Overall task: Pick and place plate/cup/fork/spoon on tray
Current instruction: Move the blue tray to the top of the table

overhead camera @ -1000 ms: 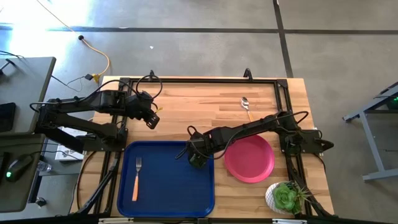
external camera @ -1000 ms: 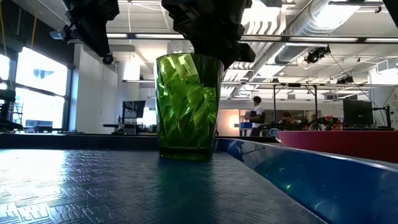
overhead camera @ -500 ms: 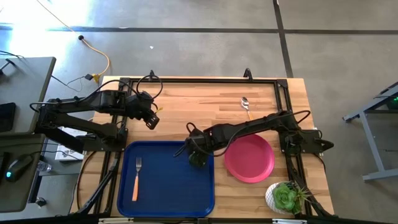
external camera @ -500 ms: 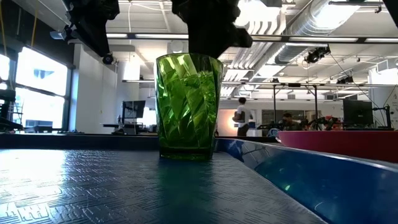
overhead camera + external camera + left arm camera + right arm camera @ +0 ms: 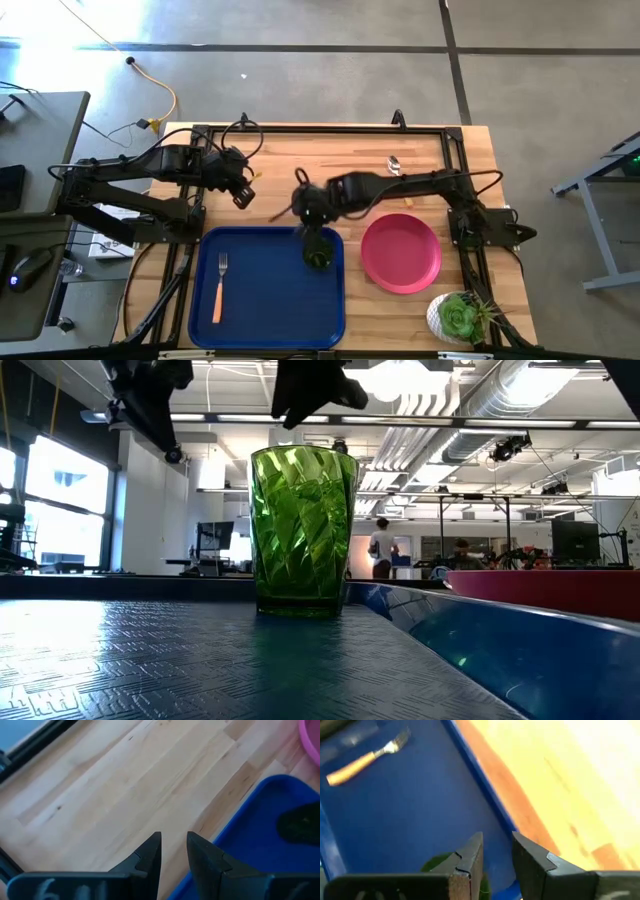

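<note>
1. Nearest the front edge of the worktop, note the potted succulent at the right corner. It is no part of the task and sits clear of everything else.

2. The tray lies front-left. The fork rests flat in its left half, tines pointing away from the front edge.

3. The cup stands upright in the tray's right rear corner, near the rim. A second ago your right tool was closed around it; now nothing touches it, and the low view shows clear air above its mouth. Judge the cup placed.

4. The plate lies on bare worktop just beside the tray's right rim, apart from it and not yet loaded.

5. Your right tool has lifted off and drawn back over the tray's rear edge. Its fingers stand slightly spread with nothing between them; the cup's rim shows below them in the wrist view.

6. Your left tool hangs over bare wood behind the tray's left rear corner, unmoved, fingers a little apart and pinching nothing.

7. Farthest back, the spoon lies near the rear rail.

8. Finding: two items aboard, two outstanding. The plate is the closer candidate for your right arm.
</note>
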{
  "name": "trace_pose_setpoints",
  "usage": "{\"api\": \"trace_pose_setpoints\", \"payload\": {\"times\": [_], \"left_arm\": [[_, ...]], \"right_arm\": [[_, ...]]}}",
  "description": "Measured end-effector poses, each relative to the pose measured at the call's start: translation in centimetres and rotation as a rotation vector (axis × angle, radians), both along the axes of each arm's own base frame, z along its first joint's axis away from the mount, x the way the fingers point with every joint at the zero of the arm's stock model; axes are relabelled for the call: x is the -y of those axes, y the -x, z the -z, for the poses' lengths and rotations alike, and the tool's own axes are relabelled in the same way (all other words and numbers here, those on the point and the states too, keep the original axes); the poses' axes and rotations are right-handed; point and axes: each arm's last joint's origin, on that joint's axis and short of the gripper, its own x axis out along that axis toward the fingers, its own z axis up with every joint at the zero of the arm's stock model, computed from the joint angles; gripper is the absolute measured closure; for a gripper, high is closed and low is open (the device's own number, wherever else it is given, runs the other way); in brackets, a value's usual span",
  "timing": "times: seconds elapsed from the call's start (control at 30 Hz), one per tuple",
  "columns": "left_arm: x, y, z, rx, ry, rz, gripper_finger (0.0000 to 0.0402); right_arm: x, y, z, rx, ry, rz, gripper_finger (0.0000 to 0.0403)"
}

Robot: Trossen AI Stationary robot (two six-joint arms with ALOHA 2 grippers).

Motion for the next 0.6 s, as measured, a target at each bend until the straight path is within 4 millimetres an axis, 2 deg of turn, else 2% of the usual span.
{"api": "trace_pose_setpoints", "payload": {"times": [0.2, 0.6], "left_arm": [[0.0, 0.0, 0.0, -0.036, -0.043, 0.104, 0.0321], [0.7, -0.1, 0.1, -0.058, 0.018, 0.490, 0.0321]], "right_arm": [[3.3, -0.1, -1.8, 0.046, 0.033, 0.018, 0.0311], [10.1, 1.1, -5.6, 0.120, 0.070, 0.143, 0.0311]]}}
